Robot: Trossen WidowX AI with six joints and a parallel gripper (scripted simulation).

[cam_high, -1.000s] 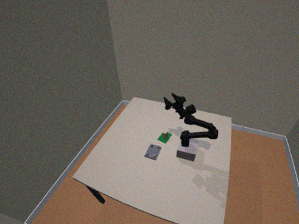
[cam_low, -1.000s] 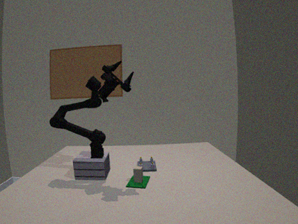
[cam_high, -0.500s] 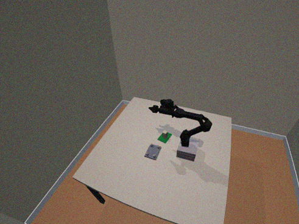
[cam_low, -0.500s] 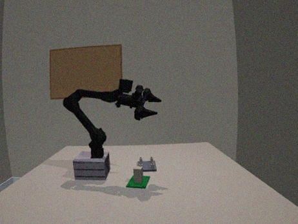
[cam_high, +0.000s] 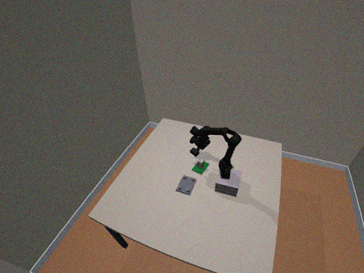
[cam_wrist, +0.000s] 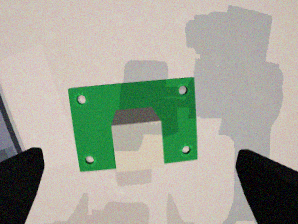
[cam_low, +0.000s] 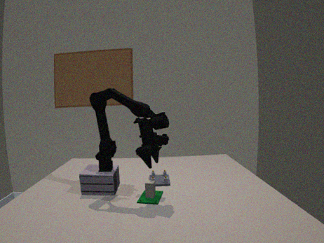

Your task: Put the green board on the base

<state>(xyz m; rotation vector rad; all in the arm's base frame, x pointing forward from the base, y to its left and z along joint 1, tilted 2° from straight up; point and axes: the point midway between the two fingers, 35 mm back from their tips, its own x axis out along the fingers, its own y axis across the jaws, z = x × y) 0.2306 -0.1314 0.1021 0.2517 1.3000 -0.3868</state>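
Black two-fingered end effector (cam_high: pixel 197 153) (cam_low: pixel 153 164) (cam_wrist: pixel 141 159) above the flat green rectangular board (cam_high: pixel 195 169) (cam_low: pixel 157 196) (cam_wrist: pixel 95 125), prior to grasping. The fingers are spread wide, with nothing between them. The board lies flat on the pale worktop (cam_high: pixel 148 208) (cam_low: pixel 199 223) (cam_wrist: pixel 30 25), its pale, square-sided upright handle (cam_high: pixel 201 164) (cam_low: pixel 150 189) (cam_wrist: pixel 137 145) uppermost. In the wrist view, one hole is visible near each of the four corners, and the handle appears between the two fingers, though the exterior view places the fingertips above it and apart from it. The flat grey base with four posts (cam_high: pixel 186 185) (cam_low: pixel 161 181) (cam_wrist: pixel 7 132) stands near the board; no board rests on its posts, and no gold is discernible at the post tips in the exterior view. Stage of the task: judged to be the approach, with no part of the assembly completed. Remaining: lowering onto the handle, gripping, lifting, carrying to the base, aligning the four holes with the pins, seating the board flat, releasing it and moving away.
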